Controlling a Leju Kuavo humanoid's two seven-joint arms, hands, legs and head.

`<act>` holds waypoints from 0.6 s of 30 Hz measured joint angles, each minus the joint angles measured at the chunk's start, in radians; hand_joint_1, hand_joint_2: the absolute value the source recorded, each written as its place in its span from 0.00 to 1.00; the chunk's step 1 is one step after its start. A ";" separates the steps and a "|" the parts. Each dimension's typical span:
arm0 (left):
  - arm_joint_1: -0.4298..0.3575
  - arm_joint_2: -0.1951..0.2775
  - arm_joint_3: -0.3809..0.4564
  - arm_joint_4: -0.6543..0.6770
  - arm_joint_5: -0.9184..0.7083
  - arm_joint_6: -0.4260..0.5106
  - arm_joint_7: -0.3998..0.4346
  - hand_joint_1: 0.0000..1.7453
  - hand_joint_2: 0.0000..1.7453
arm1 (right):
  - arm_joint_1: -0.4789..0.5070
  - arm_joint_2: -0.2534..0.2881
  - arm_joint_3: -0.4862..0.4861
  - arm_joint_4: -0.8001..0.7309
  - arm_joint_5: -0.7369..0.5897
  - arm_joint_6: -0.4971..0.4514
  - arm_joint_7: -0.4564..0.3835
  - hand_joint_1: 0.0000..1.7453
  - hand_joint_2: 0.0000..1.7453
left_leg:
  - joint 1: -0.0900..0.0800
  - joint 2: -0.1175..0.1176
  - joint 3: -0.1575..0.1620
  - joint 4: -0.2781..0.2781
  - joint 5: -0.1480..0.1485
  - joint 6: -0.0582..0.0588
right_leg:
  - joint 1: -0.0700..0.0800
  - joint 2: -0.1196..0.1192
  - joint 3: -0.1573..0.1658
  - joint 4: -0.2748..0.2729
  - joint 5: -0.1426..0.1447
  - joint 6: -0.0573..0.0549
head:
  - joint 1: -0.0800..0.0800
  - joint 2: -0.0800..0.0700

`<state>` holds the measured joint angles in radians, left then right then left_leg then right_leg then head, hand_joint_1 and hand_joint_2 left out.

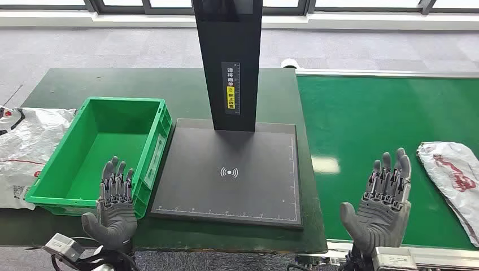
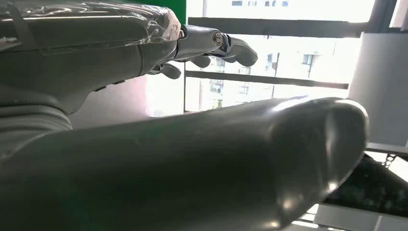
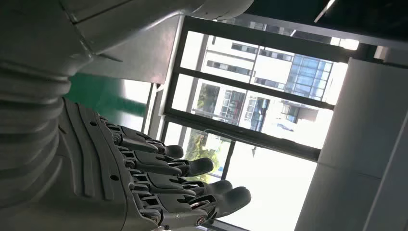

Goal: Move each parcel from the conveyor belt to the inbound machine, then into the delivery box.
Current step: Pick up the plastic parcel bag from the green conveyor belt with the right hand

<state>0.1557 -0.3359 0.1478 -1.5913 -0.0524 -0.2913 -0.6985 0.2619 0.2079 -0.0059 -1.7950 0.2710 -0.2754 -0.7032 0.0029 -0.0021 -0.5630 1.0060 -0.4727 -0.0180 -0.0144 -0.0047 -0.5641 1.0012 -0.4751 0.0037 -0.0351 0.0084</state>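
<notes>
Parcel (image 1: 452,183) on belt (image 1: 361,124), just right of right hand (image 1: 381,206), long axis running away from robot | right hand nearer, empty, fingers apart | left hand (image 1: 116,206) empty, fingers apart, by box (image 1: 53,195)

At frame center the black post (image 1: 227,62) rises from the far edge of the scanner plate (image 1: 226,192), blocking the upper middle; the plate's near half lies bare. At left, the green bin (image 1: 62,186) stands open-topped, walls raised. At right, the green belt (image 1: 361,124) is open up to the white parcel (image 1: 452,175) at the right edge
</notes>
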 joint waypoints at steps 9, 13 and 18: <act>-0.026 0.002 -0.028 0.081 -0.045 0.036 0.028 0.00 0.00 | 0.065 0.006 -0.081 -0.065 -0.014 0.044 0.000 0.00 1.00 | 0.000 0.003 0.000 0.000 -0.001 0.000 | 0.000 0.003 -0.001 0.000 0.000 0.000 | 0.000 0.000; -0.046 0.008 -0.045 0.120 -0.034 0.092 0.059 0.00 0.00 | 0.076 0.032 -0.147 -0.070 0.021 0.077 0.000 0.00 1.00 | 0.000 0.003 0.000 0.000 -0.001 0.000 | 0.000 0.003 -0.001 0.000 0.000 0.000 | 0.000 0.000; -0.058 0.012 -0.067 0.141 0.003 0.155 0.081 0.00 0.00 | 0.053 0.075 -0.291 -0.038 0.100 0.151 0.003 0.00 1.00 | 0.000 0.003 0.000 0.000 -0.001 0.000 | 0.000 0.003 0.000 0.000 0.001 0.001 | 0.000 0.000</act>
<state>0.0981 -0.3238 0.0805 -1.4505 -0.0496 -0.1360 -0.6172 0.3146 0.2834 -0.2971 -1.8330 0.3711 -0.1240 -0.7005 0.0029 0.0008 -0.5628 1.0062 -0.4732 -0.0175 -0.0144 -0.0014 -0.5644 1.0010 -0.4744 0.0043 -0.0349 0.0084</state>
